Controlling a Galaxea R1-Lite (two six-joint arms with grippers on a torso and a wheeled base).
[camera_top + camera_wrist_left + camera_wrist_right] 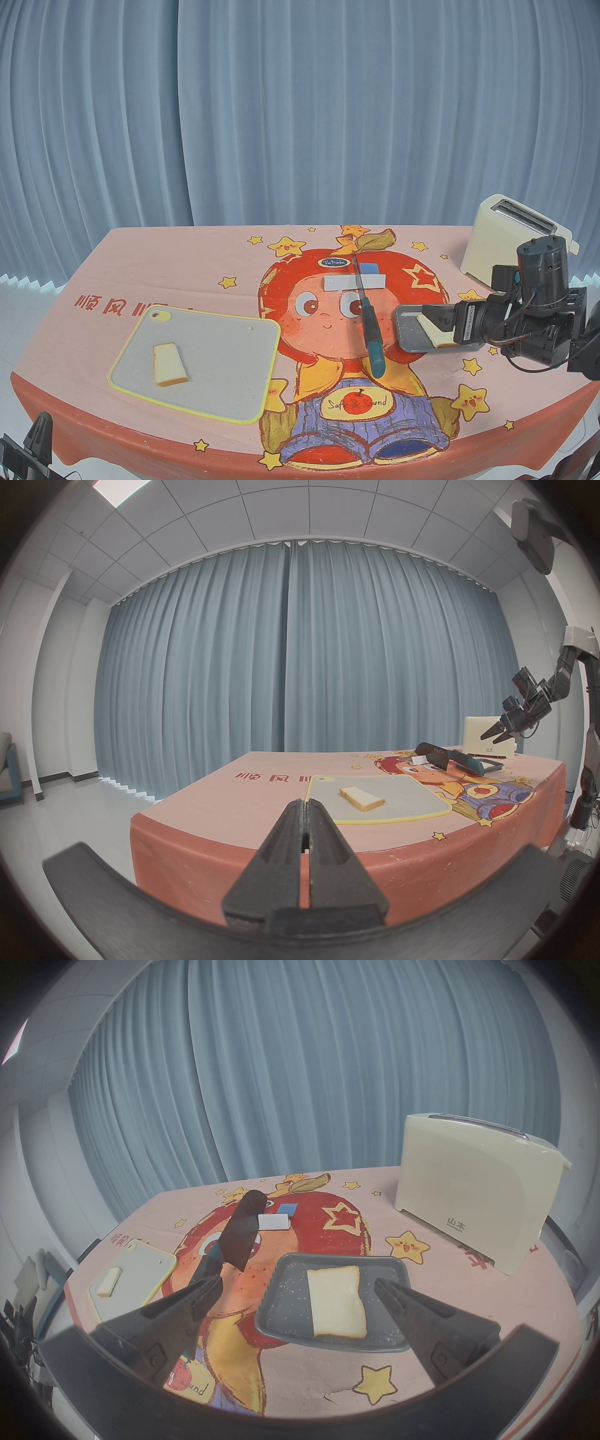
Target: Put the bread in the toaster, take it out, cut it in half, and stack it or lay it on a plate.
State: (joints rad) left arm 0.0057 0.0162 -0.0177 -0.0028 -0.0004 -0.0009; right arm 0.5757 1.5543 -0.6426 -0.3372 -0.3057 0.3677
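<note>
One half slice of bread [169, 364] lies on the grey cutting board [219, 375] with the yellow rim, at the table's left. Another bread piece [336, 1300] lies flat on the dark grey plate [281, 1313], right of centre. My right gripper [299, 1290] hovers open just above that plate, a finger on either side of the bread, touching nothing. From the head camera the right gripper [437, 324] reaches over the plate [406, 331]. The cream toaster [509, 240] stands at the back right. My left gripper [305, 836] is shut and empty, low off the table's front left corner.
A knife [370, 319] with a teal handle lies in the middle of the table, its blade propped on a small white and blue block [356, 280]. A pink printed cloth [206, 269] covers the table. Blue curtains hang behind.
</note>
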